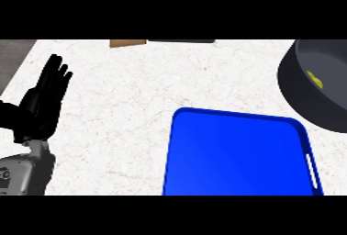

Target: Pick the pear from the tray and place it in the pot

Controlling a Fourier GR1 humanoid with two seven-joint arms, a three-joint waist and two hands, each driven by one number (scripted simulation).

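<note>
Looking into the dark grey pot (301, 87) at the three o'clock edge of the head view, we see a small yellow-green patch (315, 78) low on its inner wall; this appears to be the pear, though too little of it shows for us to be sure of its shape or how it lies. The pot is cut off by the right edge, so we see only its left rim and part of its interior. Just below and left of the pot, toward five o'clock, lies the blue tray (237, 156), its raised rim rounded at the corners and a pale slot handle along its right side; its upper right corner lies just beside the pot's rim, and we cannot tell whether the two touch. Both rest on a white marbled counter (129, 105). At nine o'clock, well apart from tray and pot, we find the left hand (42, 103), black, fingers straight and pointing up, close together, holding nothing, on a grey forearm entering from the lower left. At twelve o'clock a brown object (127, 43) and a dark flat object (181, 41) are only partly visible.
</note>
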